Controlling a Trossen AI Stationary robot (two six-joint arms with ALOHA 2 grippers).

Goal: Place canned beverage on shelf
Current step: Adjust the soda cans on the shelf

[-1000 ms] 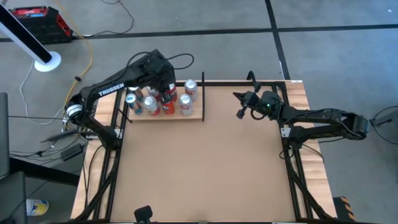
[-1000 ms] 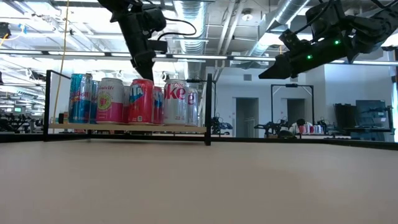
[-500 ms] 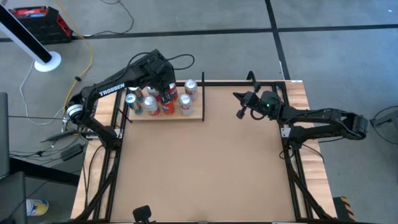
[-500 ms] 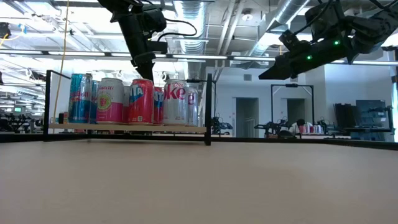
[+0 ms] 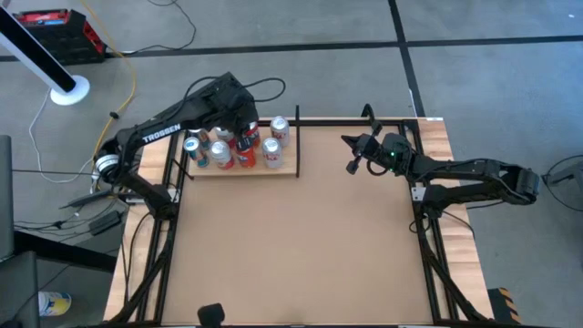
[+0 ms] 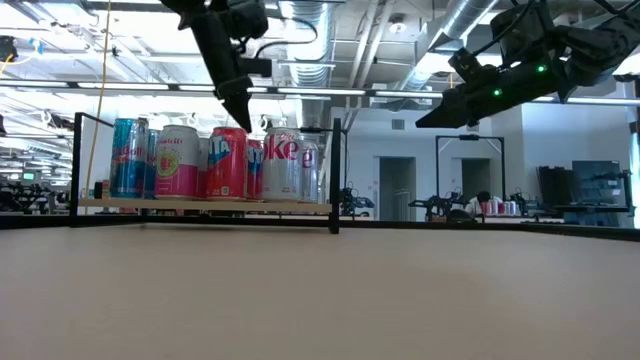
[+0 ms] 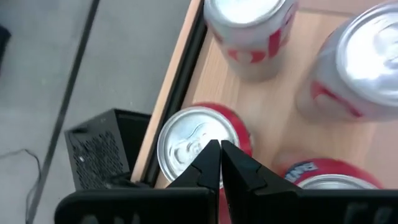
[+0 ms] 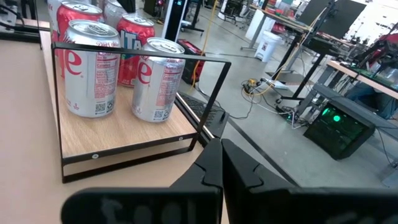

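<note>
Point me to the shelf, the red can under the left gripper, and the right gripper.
shelf [image 5: 290, 170]: high view, bare wood at its near right corner.
red can [image 6: 228, 160]: low view, middle of its side.
right gripper [image 5: 349, 168]: high view, tip of its shut fingers.

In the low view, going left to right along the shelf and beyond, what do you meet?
Blue can → pink can → red can → silver Diet Coke can → shelf's black corner post → right gripper, raised.

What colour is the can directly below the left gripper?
Red can, with a silver top, seen best in the low view.
</note>
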